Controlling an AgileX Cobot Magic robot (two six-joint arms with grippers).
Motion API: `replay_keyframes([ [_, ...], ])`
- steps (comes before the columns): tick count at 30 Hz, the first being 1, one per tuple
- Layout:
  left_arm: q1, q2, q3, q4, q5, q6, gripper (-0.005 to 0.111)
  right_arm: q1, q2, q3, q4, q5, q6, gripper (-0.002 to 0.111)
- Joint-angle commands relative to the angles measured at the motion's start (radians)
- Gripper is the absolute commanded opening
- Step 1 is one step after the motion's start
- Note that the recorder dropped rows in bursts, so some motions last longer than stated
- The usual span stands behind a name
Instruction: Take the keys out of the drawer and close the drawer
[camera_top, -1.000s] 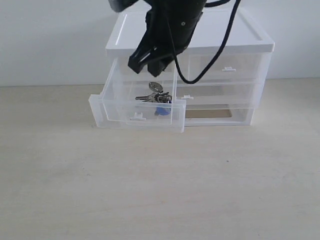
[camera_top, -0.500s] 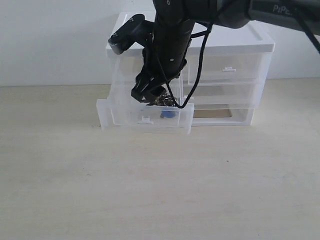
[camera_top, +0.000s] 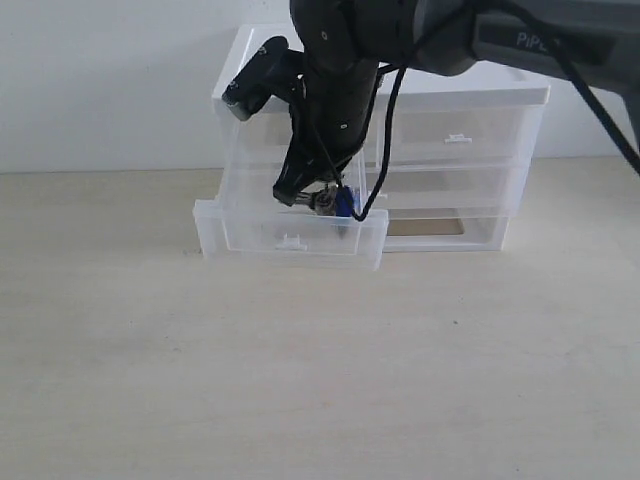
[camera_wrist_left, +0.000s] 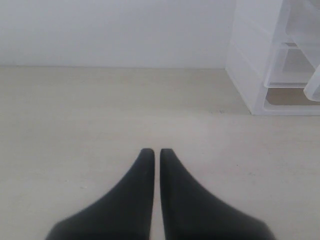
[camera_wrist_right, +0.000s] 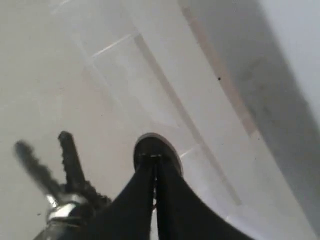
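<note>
Over the open top-left drawer (camera_top: 232, 228) of the drawer unit (camera_top: 500, 100), I have my right tool (camera_top: 318, 197) pressed together, pinching the keys (camera_top: 330, 200). They dangle within the drawer's outline, blue fob (camera_top: 344, 204) about level with its front rim. My left tool (camera_wrist_left: 156, 151) is pressed together too, empty, well above the tabletop (camera_wrist_left: 100, 110), well apart from the unit.
</note>
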Motion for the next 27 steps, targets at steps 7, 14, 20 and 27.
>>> replay_keyframes([
  [7, 0.003, -0.003, 0.003, -0.007, 0.001, 0.003, 0.004, -0.018, -0.038, 0.015, -0.031, -0.094, 0.016, 0.000],
  [14, 0.003, -0.003, 0.003, -0.007, 0.001, 0.003, 0.004, -0.018, -0.075, 0.015, 0.027, -0.057, -0.012, 0.000],
  [20, 0.003, -0.003, 0.003, -0.007, 0.001, 0.003, 0.004, -0.018, -0.075, 0.015, 0.117, -0.036, -0.082, 0.031],
  [27, 0.003, -0.003, 0.003, -0.007, 0.001, 0.003, 0.004, -0.039, -0.073, 0.015, 0.130, -0.033, -0.036, 0.048],
])
